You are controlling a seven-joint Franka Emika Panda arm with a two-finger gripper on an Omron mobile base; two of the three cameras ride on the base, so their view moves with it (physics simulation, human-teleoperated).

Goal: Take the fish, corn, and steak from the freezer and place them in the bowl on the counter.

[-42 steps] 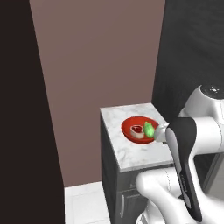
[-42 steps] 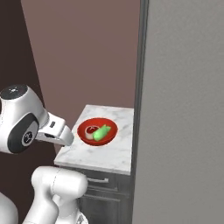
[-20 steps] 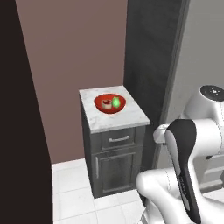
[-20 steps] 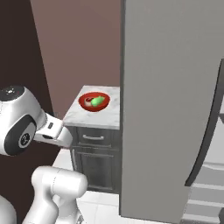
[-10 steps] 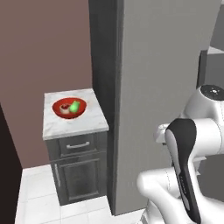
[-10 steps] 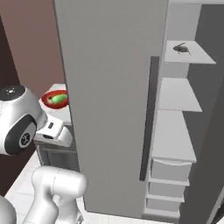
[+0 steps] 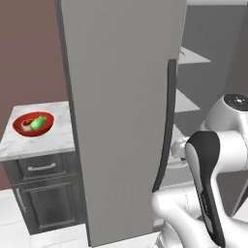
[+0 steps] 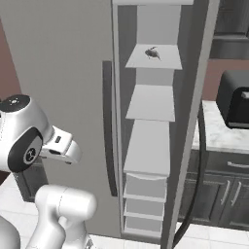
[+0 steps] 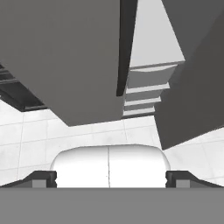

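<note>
Tool (image 9: 109,177) gapes empty; bowl (image 7: 33,125) shows from left, shelved fish (image 8: 153,52) from right.

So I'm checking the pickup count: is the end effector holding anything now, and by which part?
Nothing is held: the end effector is open and empty.

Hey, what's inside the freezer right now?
One small dark item lies on the top shelf of the freezer; the two shelves below look bare. The drawers at the bottom are shut, hiding their contents.
</note>
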